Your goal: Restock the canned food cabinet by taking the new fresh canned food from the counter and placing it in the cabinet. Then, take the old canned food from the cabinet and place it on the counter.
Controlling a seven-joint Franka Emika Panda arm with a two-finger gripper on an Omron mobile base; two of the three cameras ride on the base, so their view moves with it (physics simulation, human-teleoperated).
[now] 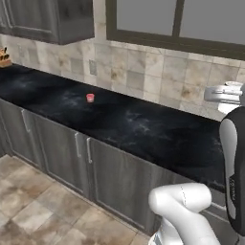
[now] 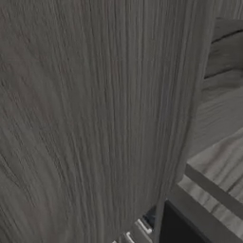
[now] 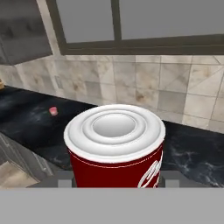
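Observation:
The old canned food [image 3: 116, 153], a dark red can with a white ribbed top and white script, stands upright close to the hand camera. My gripper [image 3: 118, 181] is shut on it, with a grey finger [image 3: 64, 181] at each side of its body. The can hangs above the black veined counter [image 3: 192, 153], near its front edge. In the right base view the cabinet's grey wood-grain door [image 2: 95, 118] stands open very close, and the cabinet's shelves [image 2: 223, 114] show behind it at the right. The new fresh canned food is out of view.
A small red-pink object [image 1: 90, 98] sits on the counter [image 1: 143, 129] to the left. My own white arm is at the right, and another wall cabinet [image 1: 48, 19] hangs at the upper left. Grey base cabinets [image 1: 62, 153] run below, and a window tops the tiled wall.

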